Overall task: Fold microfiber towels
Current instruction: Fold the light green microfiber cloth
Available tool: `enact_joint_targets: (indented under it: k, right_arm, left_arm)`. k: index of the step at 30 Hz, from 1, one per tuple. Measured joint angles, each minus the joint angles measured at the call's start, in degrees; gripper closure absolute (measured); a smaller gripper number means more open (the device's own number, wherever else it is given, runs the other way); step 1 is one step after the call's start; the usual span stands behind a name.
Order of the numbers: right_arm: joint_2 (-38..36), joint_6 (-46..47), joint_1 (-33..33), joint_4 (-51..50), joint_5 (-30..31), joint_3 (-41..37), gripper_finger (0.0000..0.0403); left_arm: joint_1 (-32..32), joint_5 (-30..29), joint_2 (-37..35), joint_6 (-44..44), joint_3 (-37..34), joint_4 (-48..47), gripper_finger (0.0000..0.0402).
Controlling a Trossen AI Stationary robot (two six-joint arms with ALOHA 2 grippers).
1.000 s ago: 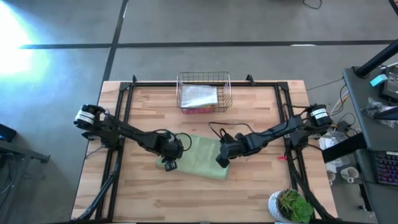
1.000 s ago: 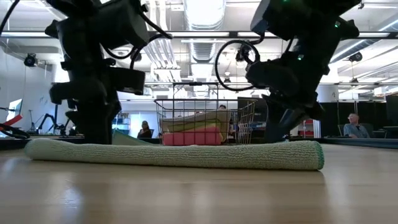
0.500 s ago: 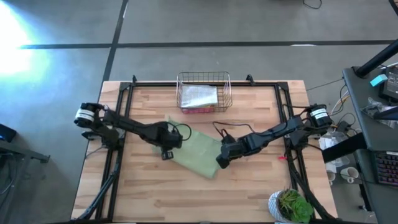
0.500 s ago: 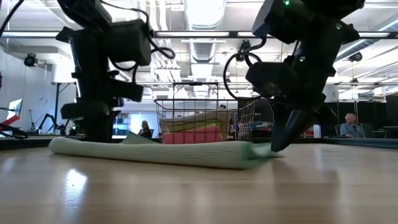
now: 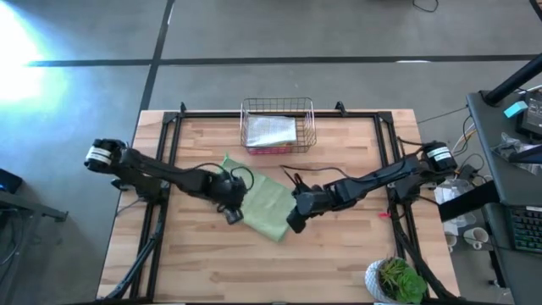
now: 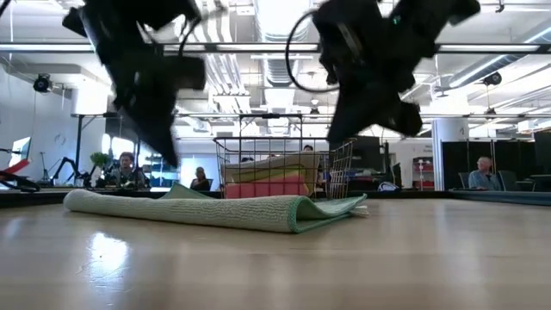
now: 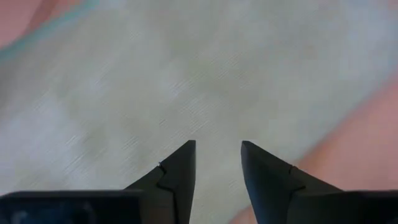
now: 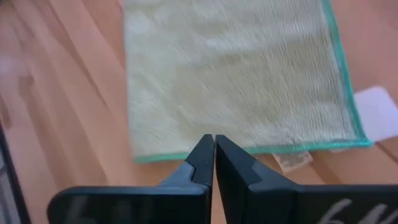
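Surface: wooden table [image 5: 339, 246] with black rails along both sides; a large open workroom lies beyond in the low view.
Left gripper [image 5: 232, 213]: fingers [image 7: 177, 174] a little apart with nothing between them, raised over the left edge of the pale green towel [image 5: 262, 206].
Towel position: middle of the table, lying flat and folded over, between the two grippers.
Towel axis: long side runs diagonally, from the far left toward the near right; teal stitched hem along its edges.
Towel label: a small tag [image 8: 293, 161] sits at one hem, its writing too small to read.
Right gripper [image 5: 293, 224]: fingers pressed together, empty, lifted just off the towel's near-right edge.
Basket [image 5: 279, 125]: wire, at the table's far edge, holding folded towels, a pink one [image 6: 265, 189] lowest.
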Motion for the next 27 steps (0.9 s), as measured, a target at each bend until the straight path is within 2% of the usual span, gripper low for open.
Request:
enact_joint_targets:
  k: [6, 11, 16, 20, 27]
  right_arm:
    - [-1.0, -0.6, 2.3, -8.6, 7.0, 6.5, 0.0394]
    - [-1.8, 2.3, 5.1, -22.5, 15.2, 13.2, 0.0394]
    - [-2.1, 5.3, 6.6, -33.1, 20.9, 19.0, 0.0394]
    - [-2.1, 3.1, 6.5, -33.7, 21.1, 20.5, 0.0394]
    - [-2.0, -0.6, 6.4, -35.1, 21.0, 20.3, 0.0394]
  left_arm:
    - [-5.7, -4.3, 1.3, -1.8, 0.1, 21.6, 0.0288]
    - [-7.8, -5.9, 4.7, -1.9, 0.1, 30.8, 0.0288]
    - [-9.2, -6.4, 8.9, -1.9, 0.6, 33.9, 0.0288]
    - [-9.4, -8.5, 12.5, -3.7, 1.1, 34.7, 0.0288]
    - [-9.6, -8.7, 19.1, -7.9, 2.1, 34.5, 0.0288]
